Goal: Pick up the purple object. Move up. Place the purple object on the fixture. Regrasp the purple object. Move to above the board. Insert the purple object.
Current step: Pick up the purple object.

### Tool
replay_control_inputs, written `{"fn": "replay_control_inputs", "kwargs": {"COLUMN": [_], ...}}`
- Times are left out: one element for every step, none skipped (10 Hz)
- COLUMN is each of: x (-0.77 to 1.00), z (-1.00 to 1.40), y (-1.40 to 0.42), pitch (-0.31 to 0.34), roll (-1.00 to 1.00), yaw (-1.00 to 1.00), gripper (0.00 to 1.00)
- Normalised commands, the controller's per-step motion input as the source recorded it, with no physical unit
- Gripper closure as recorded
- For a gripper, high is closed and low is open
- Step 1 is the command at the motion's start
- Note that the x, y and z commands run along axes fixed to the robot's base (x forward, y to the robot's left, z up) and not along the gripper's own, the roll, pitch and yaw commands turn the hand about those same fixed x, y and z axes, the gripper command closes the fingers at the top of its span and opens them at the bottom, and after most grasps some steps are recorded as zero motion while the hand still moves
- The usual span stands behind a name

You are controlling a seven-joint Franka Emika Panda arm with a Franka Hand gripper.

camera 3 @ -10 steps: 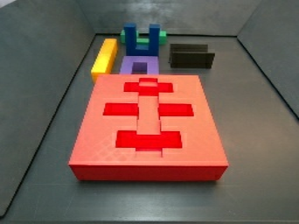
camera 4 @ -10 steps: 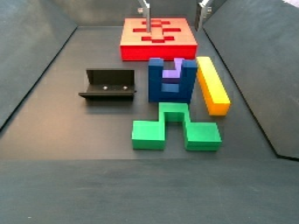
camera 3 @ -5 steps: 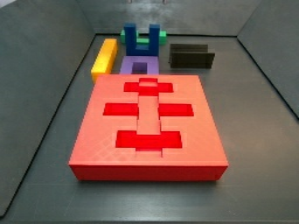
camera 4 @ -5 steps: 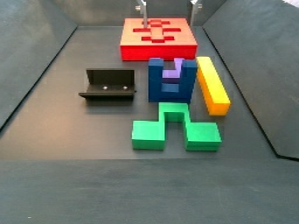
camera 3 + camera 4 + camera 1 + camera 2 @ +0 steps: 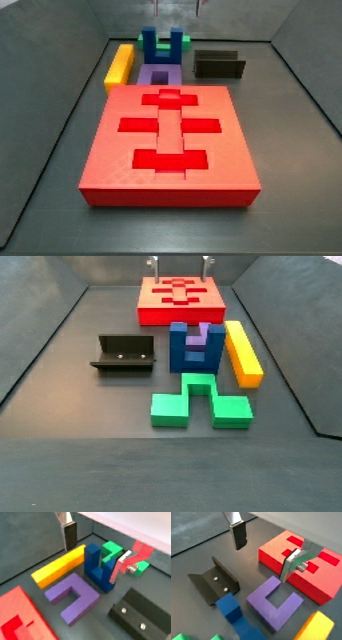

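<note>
Dark grey worktop point(image 5: 80, 446), walled on the sides; open floor in front of the green block and to the left of the fixture in a side view.

Large flat red slab with darker cross-shaped recesses, the board point(image 5: 170, 140), sits at one end. Small purple U-shaped block, the purple object point(image 5: 197, 351), lies flat on the worktop between the board and the dark blue U-shaped block point(image 5: 187, 346), its open side facing away from the blue one in a wrist view point(image 5: 73, 598). Long yellow bar point(image 5: 242, 352) lies just beside both. Green block point(image 5: 198, 400) lies past the blue one, away from the board. Dark L-shaped fixture point(image 5: 123, 353) stands apart on the other side of the blue block from the yellow bar.

Change from earlier frames: the finger tips have come into view at the top edge of one side view.

End effector point(image 5: 264, 548) hangs high over the purple object. Fingers point(image 5: 238, 534) are spread wide, silver plates with dark pads, nothing held. Only the finger tips show in both side views point(image 5: 181, 8).
</note>
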Motion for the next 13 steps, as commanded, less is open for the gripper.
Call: {"fn": "replay_control_inputs", "kwargs": {"x": [0.20, 0.29, 0.16, 0.15, 0.23, 0.23, 0.18, 0.06, 0.07, 0.11, 0.01, 0.00, -0.05], "z": [-0.39, -0.43, -0.48, -0.48, -0.43, -0.40, -0.39, -0.35, -0.19, -0.09, -0.13, -0.21, -0.33], "y": [-0.41, -0.38, -0.33, -0.32, -0.34, -0.32, -0.31, -0.31, 0.00, 0.05, 0.04, 0.00, -0.04], "pitch": [-0.071, -0.020, -0.056, -0.074, -0.051, -0.027, -0.009, 0.000, 0.011, 0.087, 0.097, 0.016, 0.000], "roll": [0.00, 0.09, 0.04, 0.01, 0.04, 0.06, 0.13, 0.22, 0.13, 0.19, 0.27, 0.19, 0.15], "yaw": [0.00, -0.12, -0.09, -0.07, -0.07, -0.08, -0.06, 0.00, 0.00, 0.02, 0.03, 0.11, 0.16], "gripper": [0.00, 0.00, 0.00, 0.00, 0.00, 0.00, 0.00, 0.00, 0.00, 0.00, 0.00, 0.00, 0.00]}}
